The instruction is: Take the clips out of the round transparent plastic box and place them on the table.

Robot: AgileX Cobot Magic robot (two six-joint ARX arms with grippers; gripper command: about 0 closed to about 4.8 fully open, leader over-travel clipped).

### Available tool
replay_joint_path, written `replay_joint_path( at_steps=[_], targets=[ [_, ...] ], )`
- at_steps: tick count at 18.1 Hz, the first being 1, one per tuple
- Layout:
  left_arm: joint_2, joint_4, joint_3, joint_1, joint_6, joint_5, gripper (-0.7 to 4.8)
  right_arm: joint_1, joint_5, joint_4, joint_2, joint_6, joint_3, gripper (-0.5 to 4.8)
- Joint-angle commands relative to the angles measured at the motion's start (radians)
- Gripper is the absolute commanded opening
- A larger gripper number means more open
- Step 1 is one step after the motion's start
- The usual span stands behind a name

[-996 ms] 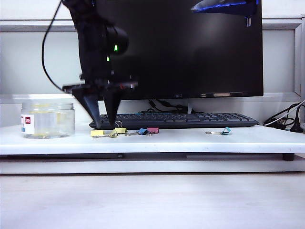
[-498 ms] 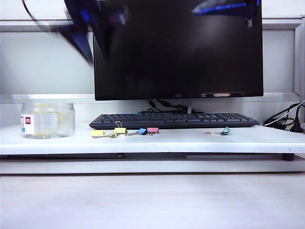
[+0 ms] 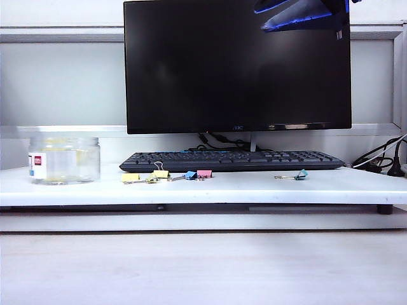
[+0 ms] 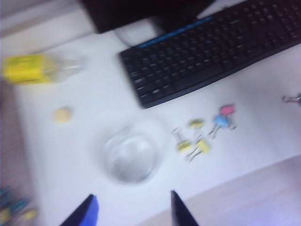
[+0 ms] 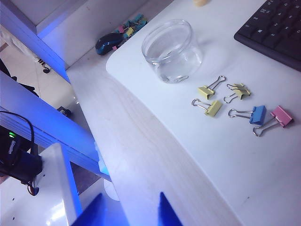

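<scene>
The round transparent plastic box point(image 3: 63, 159) stands at the left end of the white table point(image 3: 254, 190); from above its inside point(image 5: 171, 49) looks clear. Three pale-yellow clips point(image 3: 160, 173) lie on the table right of the box point(image 4: 131, 157), in front of the keyboard: one point(image 5: 205, 91), another point(image 5: 240, 90) and a third point(image 5: 213, 108). My left gripper point(image 4: 133, 200) hangs high above the box, open and empty, out of the exterior view. My right gripper point(image 3: 259, 19) is up before the monitor's top right, open point(image 5: 131, 197), holding nothing.
A blue clip point(image 3: 190, 175) and a pink clip point(image 3: 204, 173) lie beside the yellow ones; a teal clip point(image 3: 301, 174) lies further right. The black keyboard point(image 3: 232, 160) and monitor point(image 3: 236, 63) stand behind. Cables point(image 3: 381, 162) trail at the right; a yellow bottle point(image 4: 28, 75) lies behind the box.
My left gripper, which stood down at the yellow clips, has swung up and left, out of the exterior view. The clips stay on the table. The right gripper has barely moved.
</scene>
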Motion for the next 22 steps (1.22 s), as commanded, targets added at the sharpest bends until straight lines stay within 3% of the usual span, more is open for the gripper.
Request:
replay_joint_path(
  at_steps=[1, 5, 9, 12, 18, 21, 22],
  targets=[
    [-0.125, -0.081, 0.002, -0.001, -0.03, -0.056, 2.11, 0.0, -0.006, 0.013, -0.004, 0.004, 0.003, 1.48],
    [-0.398, -0.081, -0.109, -0.001, -0.097, -0.073, 2.11, 0.0, -0.01, 0.007, -0.01, 0.004, 0.003, 1.48],
    [-0.632, -0.043, -0.291, -0.001, -0.135, -0.166, 2.11, 0.0, -0.014, -0.008, -0.025, 0.003, 0.003, 1.48],
    [-0.911, 0.197, -0.671, -0.002, -0.143, -0.194, 2.11, 0.0, -0.014, -0.013, -0.037, 0.003, 0.003, 1.48],
    [-1.057, 0.375, -1.144, -0.002, -0.098, -0.23, 2.09, 0.0, -0.014, -0.017, -0.037, 0.003, 0.003, 1.48],
    [-1.056, 0.414, -1.255, -0.002, -0.073, -0.218, 2.09, 0.0, -0.013, -0.016, -0.037, 0.003, 0.003, 1.48],
    [-1.056, 0.439, -1.291, -0.002, -0.045, -0.171, 2.08, 0.0, -0.013, -0.016, -0.037, 0.003, 0.003, 1.48]
  ],
)
